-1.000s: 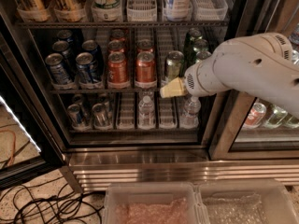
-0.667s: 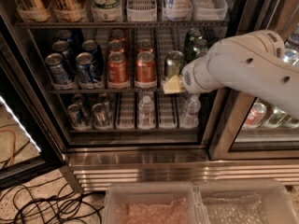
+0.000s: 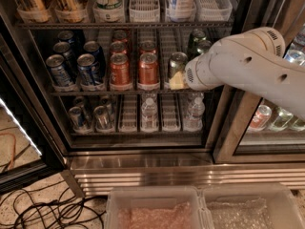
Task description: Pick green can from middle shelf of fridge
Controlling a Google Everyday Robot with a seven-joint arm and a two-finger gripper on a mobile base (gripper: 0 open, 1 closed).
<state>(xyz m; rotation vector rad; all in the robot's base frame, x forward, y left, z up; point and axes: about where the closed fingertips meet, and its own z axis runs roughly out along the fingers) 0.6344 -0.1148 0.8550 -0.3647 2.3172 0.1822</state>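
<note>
Over the last 1 second, only a small creep inward by the gripper [image 3: 177,81], from the shelf front to the can's base. Now sits at the front right of the middle shelf [image 3: 128,92], yellowish tip overlapping the lower front of the green can [image 3: 177,64]. Means the approach is about finished, with the grasp as the step in hand. Cannot tell whether the grip has closed on the can or merely rests against it. Looks like contact, but hidden behind the wrist.

As for the green can: upright and foremost in its lane, just right of the 2 front orange-red cans [image 3: 148,68], with darker green cans [image 3: 196,38] behind. Not lifted yet, and apparently standing on the rack inside the fridge [image 3: 143,163].

Reaches in from the right as a thick white arm [image 3: 238,61], sloping down and left through the open doorway, wrist end aimed at the can. Leaves the blue cans [image 3: 59,70] and the water bottles [image 3: 149,111] on the tier below well apart.
</note>
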